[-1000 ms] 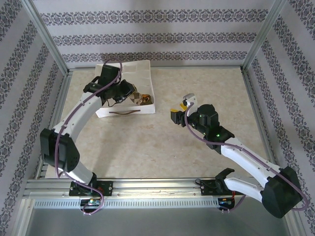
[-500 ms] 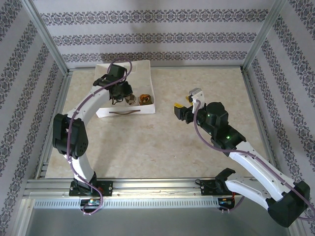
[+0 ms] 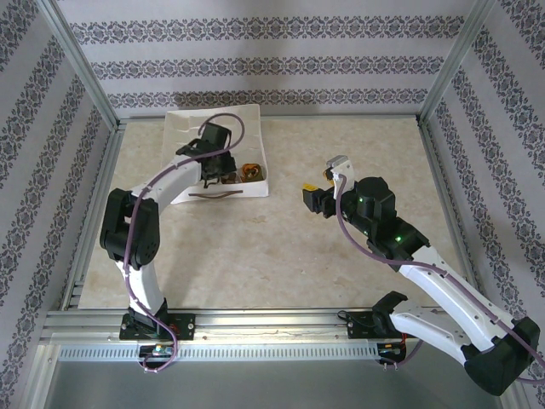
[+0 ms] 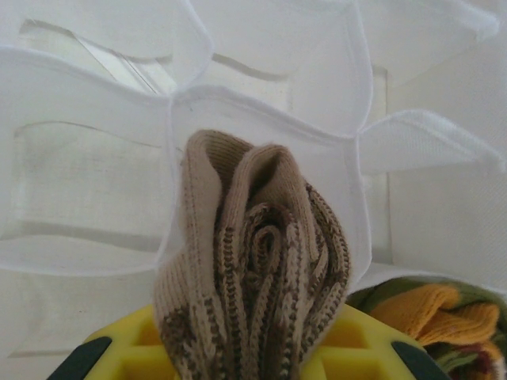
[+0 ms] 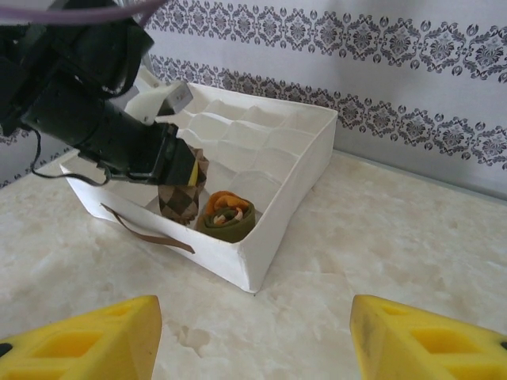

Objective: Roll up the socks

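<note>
Item: brown sock point(image 4: 253, 277), rolled, beige with brown pattern. Clamped between the yellow fingers point(image 4: 131, 348) of the left gripper point(image 4: 249, 352) and standing upright over a cell of the white divided box point(image 5: 293, 198). Whether it touches the cell floor cannot be told.

Item: green sock point(image 5: 227, 218), rolled, with an orange centre. It sits in the cell just right of the left gripper, beside the brown sock and free of both grippers.

Item: left gripper point(image 3: 217, 166). Closed on the brown sock, inside the box. Since a second ago its arm has folded, with the elbow drawn up closer to the box. The gripper has shifted a little toward the box's near wall.

Item: right gripper point(image 3: 319, 181). Jaws wide apart and holding nothing, with bare desk point(image 5: 317, 261) between its fingers point(image 5: 87, 340). It hangs over the desk well apart from the box and faces it. It has moved slightly farther out than a second ago, and has barely moved in the last half-second.
</note>
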Action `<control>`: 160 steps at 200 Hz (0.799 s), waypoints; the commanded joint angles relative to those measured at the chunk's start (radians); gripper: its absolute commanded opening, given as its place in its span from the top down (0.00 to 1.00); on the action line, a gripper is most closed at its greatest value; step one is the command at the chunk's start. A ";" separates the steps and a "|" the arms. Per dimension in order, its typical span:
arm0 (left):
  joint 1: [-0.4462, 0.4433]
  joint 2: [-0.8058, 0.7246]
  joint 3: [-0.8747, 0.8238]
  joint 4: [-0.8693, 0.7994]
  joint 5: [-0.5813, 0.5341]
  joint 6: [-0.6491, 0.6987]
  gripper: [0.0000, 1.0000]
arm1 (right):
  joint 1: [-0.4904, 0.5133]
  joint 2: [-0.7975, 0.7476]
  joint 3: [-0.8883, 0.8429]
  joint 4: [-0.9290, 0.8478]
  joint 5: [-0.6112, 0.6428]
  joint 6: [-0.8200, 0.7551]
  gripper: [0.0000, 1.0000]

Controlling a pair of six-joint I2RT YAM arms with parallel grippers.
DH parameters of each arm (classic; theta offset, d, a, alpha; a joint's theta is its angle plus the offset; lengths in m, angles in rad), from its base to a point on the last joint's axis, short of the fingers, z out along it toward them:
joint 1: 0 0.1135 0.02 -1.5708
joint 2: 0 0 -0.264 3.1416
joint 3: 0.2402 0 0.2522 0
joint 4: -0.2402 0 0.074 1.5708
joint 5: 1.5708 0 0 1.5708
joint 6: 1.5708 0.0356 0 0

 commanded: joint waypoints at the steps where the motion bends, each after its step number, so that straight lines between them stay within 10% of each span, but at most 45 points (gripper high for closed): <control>1: -0.025 -0.060 -0.084 0.113 -0.076 0.043 1.00 | 0.011 -0.018 0.025 -0.016 0.021 -0.014 0.36; 52: -0.048 -0.133 -0.229 0.256 -0.118 0.064 1.00 | 0.011 -0.012 0.016 -0.015 0.020 -0.007 0.35; 105: -0.049 -0.176 -0.169 0.107 -0.070 0.016 0.43 | 0.008 0.011 0.019 -0.020 0.012 -0.015 0.33; 160: -0.042 -0.264 -0.120 -0.060 -0.022 -0.091 0.31 | -0.014 0.021 0.034 -0.018 -0.003 -0.015 0.31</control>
